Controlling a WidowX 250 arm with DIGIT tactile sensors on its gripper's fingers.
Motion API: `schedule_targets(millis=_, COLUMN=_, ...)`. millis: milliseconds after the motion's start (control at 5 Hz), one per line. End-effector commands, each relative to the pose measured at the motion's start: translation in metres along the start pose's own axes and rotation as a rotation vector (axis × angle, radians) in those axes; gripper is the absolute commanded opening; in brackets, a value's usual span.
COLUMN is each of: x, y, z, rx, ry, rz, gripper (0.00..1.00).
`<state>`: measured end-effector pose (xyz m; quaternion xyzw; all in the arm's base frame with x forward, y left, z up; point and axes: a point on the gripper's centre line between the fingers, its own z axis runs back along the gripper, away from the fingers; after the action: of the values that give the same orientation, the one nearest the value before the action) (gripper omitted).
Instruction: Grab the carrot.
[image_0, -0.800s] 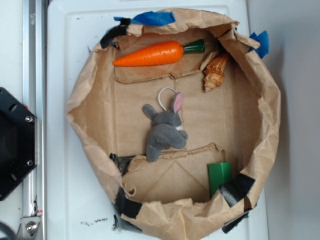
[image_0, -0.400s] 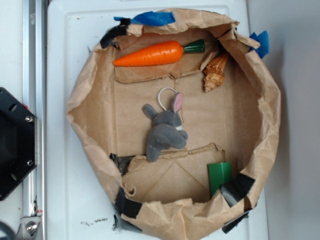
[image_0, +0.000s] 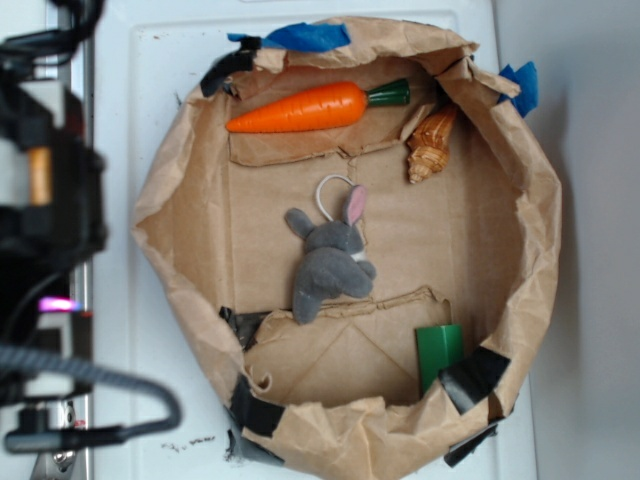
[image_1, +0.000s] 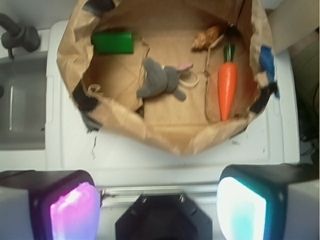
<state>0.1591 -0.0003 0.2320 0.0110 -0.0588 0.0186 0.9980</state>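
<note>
The glossy orange carrot with a dark green stem cap lies along the far inner wall of a brown paper bin. In the wrist view the carrot lies on the bin's right side, point toward me. My gripper is open, nothing between its wide-apart pads. It hovers over the white surface outside the bin, well short of the carrot. In the exterior view the arm fills the left edge, blurred, and the fingertips are not clear.
Inside the bin lie a grey plush bunny in the middle, a tan spiral seashell beside the carrot's stem, and a green block at the near right. The bin's crumpled walls stand raised all round. A metal rail runs down the left.
The arm has come into the exterior view at the left edge, where only the black base and rail showed before. Nothing inside the bin has moved.
</note>
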Motion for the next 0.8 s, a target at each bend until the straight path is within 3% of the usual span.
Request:
schedule_targets(millis=0, x=0.059, y=0.034, z=-0.066, rx=0.022, ry=0.025, rz=-0.013, gripper=1.0)
schedule_targets(millis=200, x=0.064, y=0.042, z=-0.094, rx=-0.002, ry=0.039, rz=0.016, gripper=1.0)
schedule_targets(millis=600, x=0.091, y=0.06, z=-0.145, rx=0.024, ry=0.042, rz=0.049, gripper=1.0)
